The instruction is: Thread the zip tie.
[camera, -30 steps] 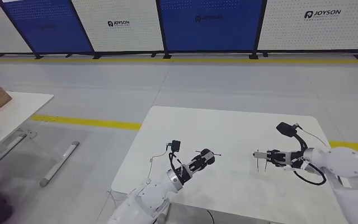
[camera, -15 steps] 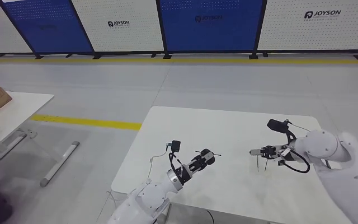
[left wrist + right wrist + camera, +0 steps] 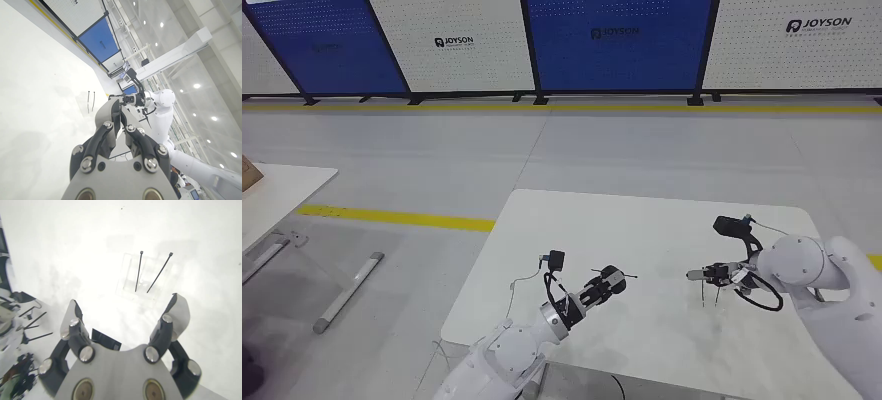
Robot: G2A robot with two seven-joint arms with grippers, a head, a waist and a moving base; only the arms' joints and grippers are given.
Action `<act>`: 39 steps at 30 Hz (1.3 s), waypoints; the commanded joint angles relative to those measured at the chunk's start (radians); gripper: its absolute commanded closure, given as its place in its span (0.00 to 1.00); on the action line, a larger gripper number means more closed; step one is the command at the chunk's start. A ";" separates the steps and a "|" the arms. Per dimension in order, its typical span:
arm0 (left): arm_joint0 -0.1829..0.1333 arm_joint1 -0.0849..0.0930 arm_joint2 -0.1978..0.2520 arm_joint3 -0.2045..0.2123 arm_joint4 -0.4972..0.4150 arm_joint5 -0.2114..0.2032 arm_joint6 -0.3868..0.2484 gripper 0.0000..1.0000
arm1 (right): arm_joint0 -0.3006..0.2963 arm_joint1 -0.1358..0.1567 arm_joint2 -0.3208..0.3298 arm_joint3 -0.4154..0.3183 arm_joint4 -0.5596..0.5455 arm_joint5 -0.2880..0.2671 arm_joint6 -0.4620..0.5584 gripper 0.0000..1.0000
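Two black zip ties (image 3: 139,271) lie side by side on a clear flat sheet (image 3: 126,258) on the white table (image 3: 642,215). In the top view the zip ties (image 3: 707,292) lie just in front of my right gripper (image 3: 694,274). The right gripper (image 3: 124,298) hovers open above them with nothing between its fingers. Further left, my left gripper (image 3: 614,277) is held over the table, its fingers (image 3: 115,108) pressed together. A thin black zip tie (image 3: 629,275) sticks out on both sides of it. From the left wrist the two loose zip ties (image 3: 90,101) and the right gripper (image 3: 111,97) show ahead.
Bare table top lies between the two grippers and toward the far edge. A second white table (image 3: 282,195) stands off to the left across a floor gap. Blue and white panels (image 3: 617,45) line the back of the room.
The right arm has swung in and its gripper has shifted slightly left over the loose zip ties. The left arm has stayed still.
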 commanded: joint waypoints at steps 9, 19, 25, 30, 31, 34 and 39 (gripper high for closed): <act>0.000 0.000 0.000 0.000 0.000 0.000 0.000 1.00 | 0.061 -0.022 -0.067 0.060 -0.018 0.000 0.012 0.00; 0.000 0.000 0.000 0.000 0.000 0.000 0.000 1.00 | 0.038 -0.018 -0.037 0.065 0.015 -0.042 -0.019 0.00; 0.000 0.000 0.000 0.000 0.000 0.000 0.000 1.00 | 0.042 -0.018 -0.049 0.049 -0.020 -0.032 0.012 0.58; 0.000 0.000 0.000 0.000 0.000 0.000 0.000 1.00 | 0.078 -0.033 -0.123 0.098 -0.046 0.000 0.012 0.54; 0.000 0.000 0.000 0.000 0.000 0.000 0.000 1.00 | 0.086 -0.036 -0.132 0.113 -0.043 0.000 0.012 0.54; 0.000 0.000 0.000 0.000 0.000 0.000 0.000 1.00 | 0.118 -0.048 -0.166 0.168 -0.028 0.000 0.012 0.55; 0.000 0.000 0.000 0.000 0.000 0.000 0.000 1.00 | 0.154 -0.067 -0.200 0.224 -0.017 0.000 0.012 0.57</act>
